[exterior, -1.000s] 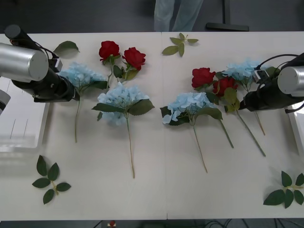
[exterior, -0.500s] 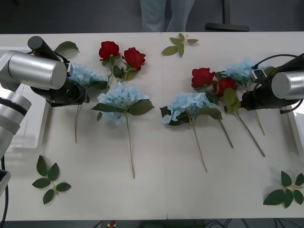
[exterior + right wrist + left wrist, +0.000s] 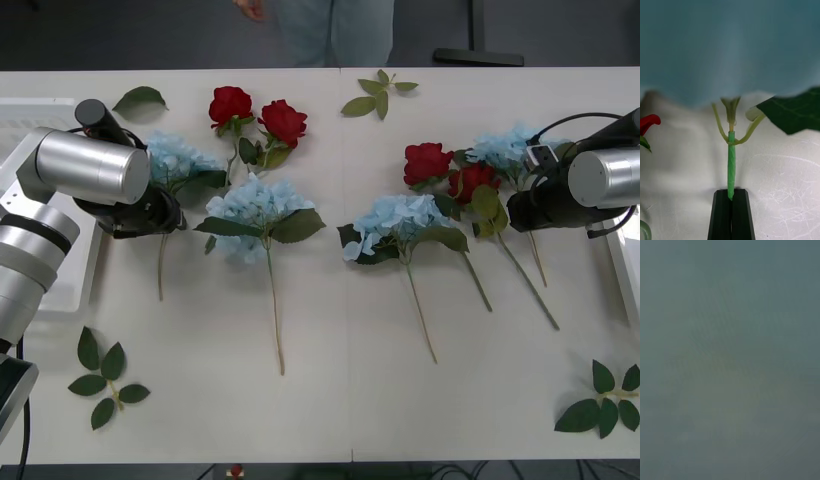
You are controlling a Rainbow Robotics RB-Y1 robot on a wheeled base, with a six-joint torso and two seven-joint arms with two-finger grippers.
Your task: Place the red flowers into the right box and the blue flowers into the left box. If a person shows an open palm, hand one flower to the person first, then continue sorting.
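Two red flowers (image 3: 230, 103) (image 3: 283, 120) lie at the back left, and two more (image 3: 427, 160) (image 3: 470, 180) right of centre. Several blue flowers lie across the table: far left (image 3: 180, 160), centre left (image 3: 255, 205), centre (image 3: 400, 215), far right (image 3: 510, 145). My right gripper (image 3: 520, 212) sits low over the far-right blue flower's stem (image 3: 537, 255). In the right wrist view its black fingers (image 3: 731, 202) are shut on that stem (image 3: 731, 165), just below the blurred blue head. My left gripper (image 3: 162, 215) hangs over the far-left blue flower's stem. The left box (image 3: 70, 290) lies under my left arm. A sliver of the right box (image 3: 630, 275) shows at the right edge.
The person's trousers (image 3: 335, 30) and a bit of a hand (image 3: 250, 8) show beyond the table's far edge. Loose leaf sprigs lie at the front left (image 3: 105, 375), the front right (image 3: 605, 400) and the back centre (image 3: 378, 92). The front middle of the table is bare.
My left arm has swung right, over the far-left blue flower. The right gripper edged left and the held stem shifted with it. The person stepped left and a hand came into view.
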